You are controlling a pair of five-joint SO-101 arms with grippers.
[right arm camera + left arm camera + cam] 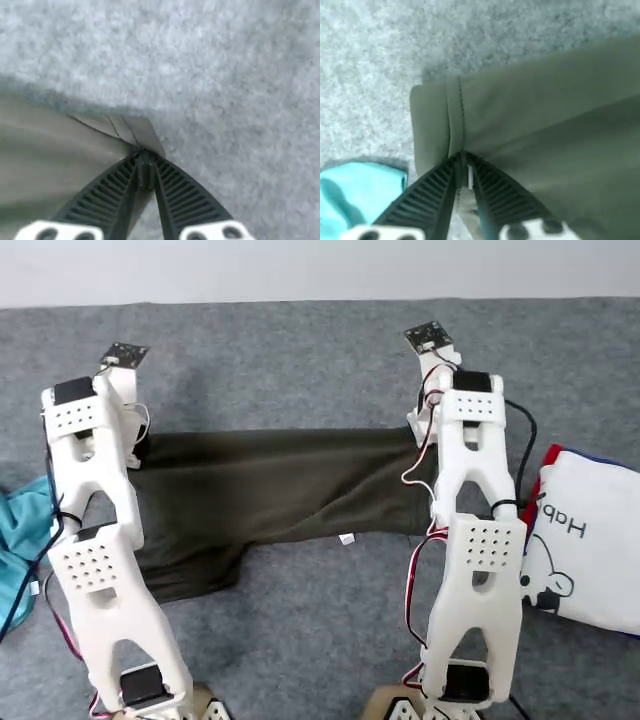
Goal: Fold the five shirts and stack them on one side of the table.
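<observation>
Both pinch shirt (280, 490) edges: left gripper (462, 161) at 9 o'clock, right gripper (144, 162) at 3. We judge cloth soft, limp; hem grip suits.

Teal shirt (18, 525) (left edge) and white shirt (592, 565) — both cut off.

This looks like a robotics lab or test bench rather than a home. Two white printed arms, the left arm (95, 570) and the right arm (480, 560), stand side by side with bare red and white wires (411, 585) and small open circuit boards (428, 336) on them. The surface (300, 360) is covered in plain grey felt against a blank pale wall (300, 270), with practice laundry laid out: an olive shirt (270, 490), a teal cloth (20, 530) and a white shirt (590, 550).
</observation>
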